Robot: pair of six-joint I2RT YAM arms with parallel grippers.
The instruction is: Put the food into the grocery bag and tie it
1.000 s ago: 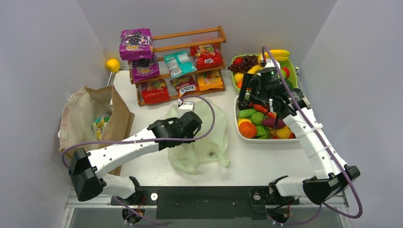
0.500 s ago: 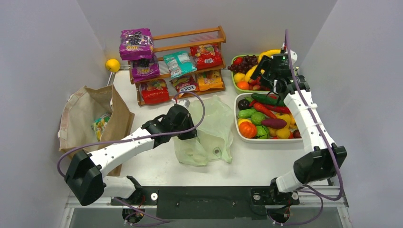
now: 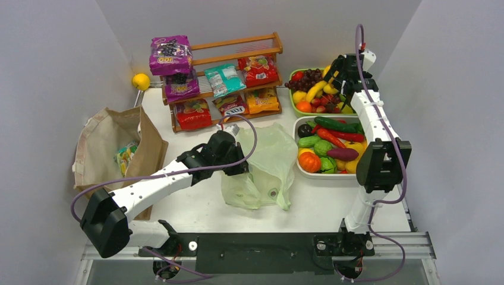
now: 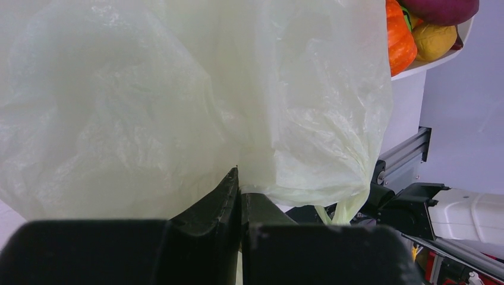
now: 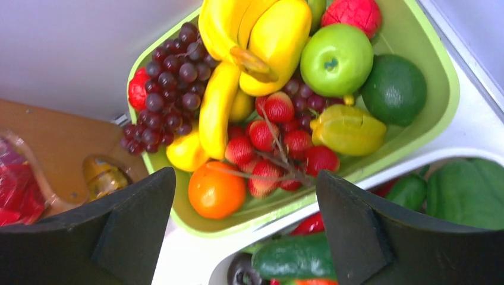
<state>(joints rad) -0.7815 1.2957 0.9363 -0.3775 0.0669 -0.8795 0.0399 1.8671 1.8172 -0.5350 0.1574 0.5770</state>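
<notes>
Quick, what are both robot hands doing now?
Left hand: closed, holding the thin pale green plastic bag.
Right hand: open, empty, above the light green plastic fruit tub.

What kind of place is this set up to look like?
Probably a mock grocery stall for robot trials: wooden rack of snack packets, green tub of toy fruit, white tray of toy vegetables.
</notes>
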